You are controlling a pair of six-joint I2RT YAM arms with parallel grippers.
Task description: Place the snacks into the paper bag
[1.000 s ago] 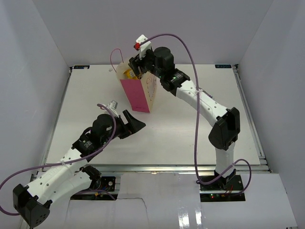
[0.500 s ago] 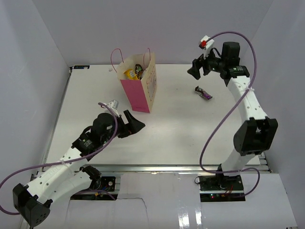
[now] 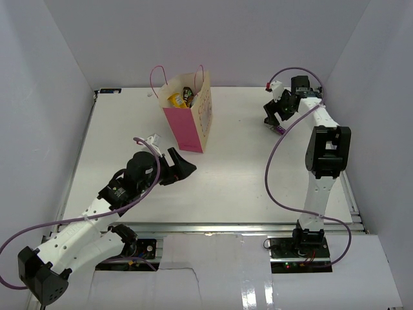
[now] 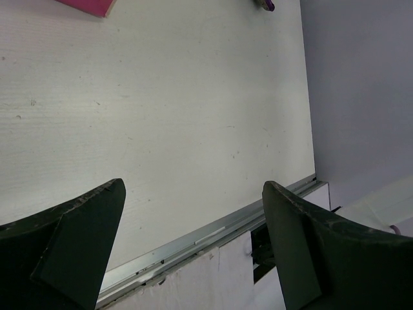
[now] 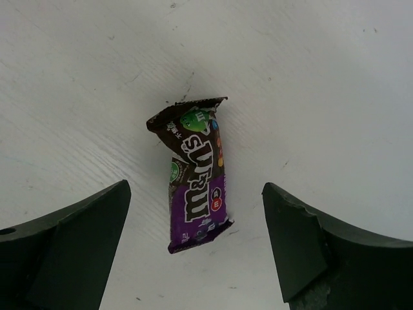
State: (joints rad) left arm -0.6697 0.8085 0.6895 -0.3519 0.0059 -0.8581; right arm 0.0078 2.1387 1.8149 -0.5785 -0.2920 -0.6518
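The paper bag (image 3: 188,123), pink in front with pink cord handles, stands upright at the back middle of the table. Yellow and dark snacks (image 3: 178,99) show inside its open top. A purple and brown candy packet (image 5: 193,174) lies flat on the table at the back right (image 3: 281,129). My right gripper (image 5: 195,210) hovers open just above it, one finger on each side, not touching it. My left gripper (image 3: 182,166) is open and empty over the table in front of the bag. In the left wrist view the bag's pink corner (image 4: 90,5) sits at the top edge.
White walls close in the table on three sides. A metal rail (image 4: 213,232) runs along the table's near edge. The right arm's purple cable (image 3: 274,168) loops over the right part of the table.
The right arm has swung from the bag's mouth to the back right and come down over the purple packet, its jaws opening wider. The left arm has stayed put.
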